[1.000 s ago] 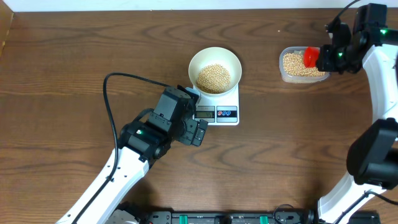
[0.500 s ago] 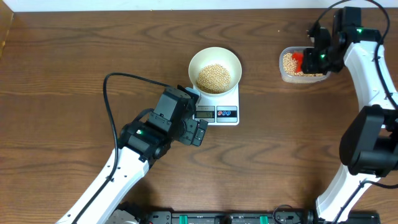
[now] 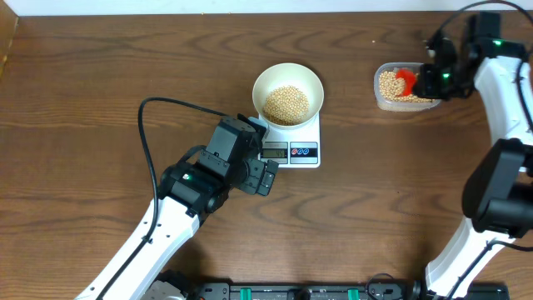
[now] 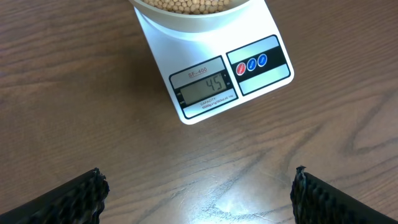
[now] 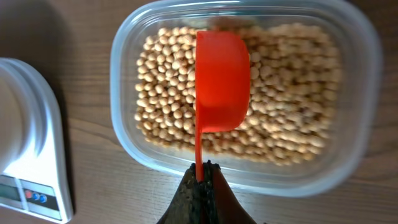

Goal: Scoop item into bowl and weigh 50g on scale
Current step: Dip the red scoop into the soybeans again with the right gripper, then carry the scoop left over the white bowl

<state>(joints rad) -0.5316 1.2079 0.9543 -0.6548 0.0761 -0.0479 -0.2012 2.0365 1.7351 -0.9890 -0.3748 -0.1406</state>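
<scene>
Scale [image 3: 291,152], bowl [image 3: 257,83], tub [image 5: 122,81], scoop [image 5: 221,81]: one each

Cream-white bowl [image 3: 260,83] part-filled with tan beans [image 3: 286,103], upright on white scale [image 3: 312,132] reading 45

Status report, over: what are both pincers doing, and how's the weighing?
Left pincer open, hovering before scale. Right pincer shut on red scoop, over bean tub. Bowl on scale, display reads 45. Nothing in the way.
</scene>
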